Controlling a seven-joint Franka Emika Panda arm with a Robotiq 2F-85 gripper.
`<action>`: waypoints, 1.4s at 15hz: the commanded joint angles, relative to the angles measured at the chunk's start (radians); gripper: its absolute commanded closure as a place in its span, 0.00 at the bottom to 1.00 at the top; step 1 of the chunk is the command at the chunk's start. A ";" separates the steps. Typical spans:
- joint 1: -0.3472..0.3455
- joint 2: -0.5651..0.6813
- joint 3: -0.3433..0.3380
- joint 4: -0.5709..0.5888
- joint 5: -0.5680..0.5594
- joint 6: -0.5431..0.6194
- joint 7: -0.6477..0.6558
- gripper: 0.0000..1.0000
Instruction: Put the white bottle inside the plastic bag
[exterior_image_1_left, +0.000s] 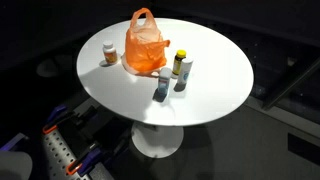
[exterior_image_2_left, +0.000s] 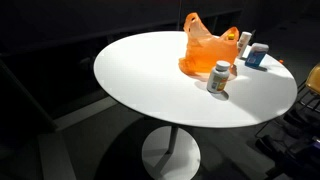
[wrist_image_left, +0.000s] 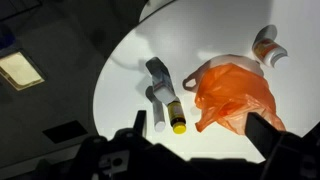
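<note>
The white bottle (exterior_image_1_left: 163, 86) stands on the round white table (exterior_image_1_left: 215, 80), just in front of the dark brown bottle with a yellow cap (exterior_image_1_left: 181, 68). It also shows in an exterior view (exterior_image_2_left: 257, 55) and in the wrist view (wrist_image_left: 158, 73). The orange plastic bag (exterior_image_1_left: 146, 42) sits beside them with its handles up; it shows in both exterior views (exterior_image_2_left: 205, 47) and the wrist view (wrist_image_left: 232, 95). My gripper (wrist_image_left: 198, 124) is open and empty, high above the table and apart from the bottles and the bag.
A second white bottle with a white cap (exterior_image_1_left: 109, 53) stands on the bag's other side, also in an exterior view (exterior_image_2_left: 219, 77) and the wrist view (wrist_image_left: 266, 45). The table edge (wrist_image_left: 100, 95) drops to a dark floor. Robot parts (exterior_image_1_left: 55, 145) lie below the table.
</note>
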 joint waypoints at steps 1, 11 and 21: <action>-0.012 0.003 0.009 0.003 0.010 -0.003 -0.009 0.00; -0.007 0.015 0.007 0.012 0.016 -0.004 -0.008 0.00; 0.061 0.266 0.024 0.115 0.072 0.092 -0.028 0.00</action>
